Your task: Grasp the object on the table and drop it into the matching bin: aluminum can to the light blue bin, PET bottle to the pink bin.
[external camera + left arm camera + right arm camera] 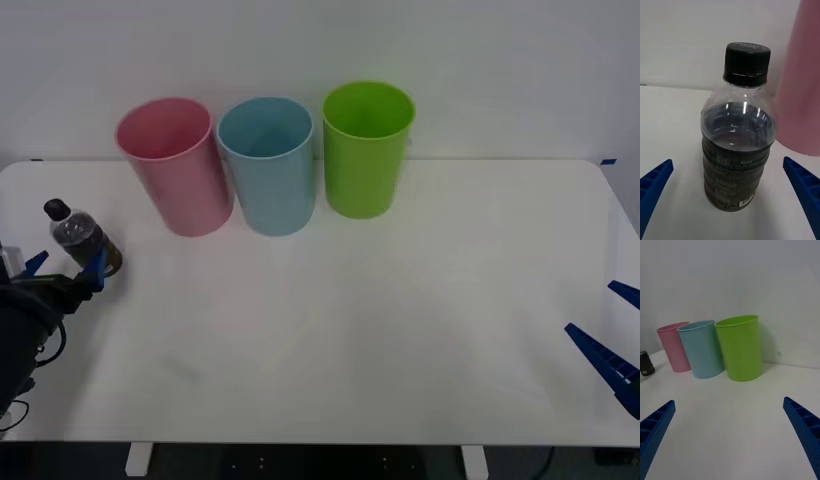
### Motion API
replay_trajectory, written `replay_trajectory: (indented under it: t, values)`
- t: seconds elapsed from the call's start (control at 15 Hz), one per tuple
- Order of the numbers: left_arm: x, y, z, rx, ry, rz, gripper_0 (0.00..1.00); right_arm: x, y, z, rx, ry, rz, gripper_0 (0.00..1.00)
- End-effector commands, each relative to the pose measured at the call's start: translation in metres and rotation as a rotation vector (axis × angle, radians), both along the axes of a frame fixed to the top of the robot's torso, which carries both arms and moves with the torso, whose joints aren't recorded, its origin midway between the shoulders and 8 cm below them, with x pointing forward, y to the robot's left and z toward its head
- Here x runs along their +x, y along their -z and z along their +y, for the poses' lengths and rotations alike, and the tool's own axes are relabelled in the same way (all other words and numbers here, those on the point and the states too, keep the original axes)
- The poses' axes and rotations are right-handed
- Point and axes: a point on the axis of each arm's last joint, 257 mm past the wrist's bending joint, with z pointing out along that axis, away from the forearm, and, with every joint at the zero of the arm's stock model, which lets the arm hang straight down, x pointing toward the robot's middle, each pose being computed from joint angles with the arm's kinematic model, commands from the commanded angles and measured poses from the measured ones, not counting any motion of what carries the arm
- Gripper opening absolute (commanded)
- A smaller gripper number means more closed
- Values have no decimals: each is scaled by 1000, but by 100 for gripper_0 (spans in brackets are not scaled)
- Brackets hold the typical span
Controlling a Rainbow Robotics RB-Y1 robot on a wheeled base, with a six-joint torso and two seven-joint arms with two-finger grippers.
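**Desk:** Where does the PET bottle (82, 238) stand?

**Photographer:** Upright at the far left of the white bench (350, 330), black cap up, dark olive-brown lower half. It is in front of the pink bin (175, 165) and off to that bin's left, apart from it. In the left wrist view the bottle (738, 138) rises in the middle of the picture with the pink bin's wall (799, 86) close behind it on one side.

**Desk:** And the left gripper?

**Photographer:** The left gripper (65, 270) sits low at the bench's left edge, right at the bottle. Its blue ribbed fingers (655, 183) are spread wide, one on each side of the bottle's lower body, with white bench showing between each finger and the plastic. So released, flanking the bottle, touching nothing.

**Desk:** The right arm?

**Photographer:** The right gripper (615, 335) is at the bench's right edge, well apart from the bottle and the bins. Its fingers (805, 427) are also spread, holding nothing.

**Desk:** The bins?

**Photographer:** Three in a row at the back of the bench: pink on the left, the light blue bin (267, 165) just beside it, walls close or touching, then a green bin (367, 148). From the right wrist view the green bin (740, 348) is nearest, the light blue bin (702, 348) and the pink bin (674, 347) follow, and the bottle (646, 363) shows at the edge.
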Motion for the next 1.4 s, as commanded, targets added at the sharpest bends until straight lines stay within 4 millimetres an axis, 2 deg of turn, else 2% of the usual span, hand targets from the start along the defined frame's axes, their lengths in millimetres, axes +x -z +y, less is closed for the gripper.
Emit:
replay_trajectory:
  t: [0.07,0.4,0.73,0.8,0.87,0.93,1.0,1.4]
  values:
    - [17,-2,3,13,-8,7,100,0,0,0,0,0,0,100]
    - [32,-7,-3,17,-21,2,100,0,0,0,0,0,0,100]
    - [33,-3,-8,20,-24,9,100,0,0,0,0,0,0,100]
    - [34,-5,-8,20,-25,5,67,0,0,0,0,0,0,100]
    - [33,-3,-8,21,-25,8,24,0,0,0,0,0,0,100]
    - [33,-4,-8,25,-23,7,4,0,0,0,0,0,0,100]
    - [33,-4,-9,27,-22,8,0,0,0,0,0,0,0,100]
    - [33,-2,-11,13,-19,10,0,0,0,0,0,0,0,100]
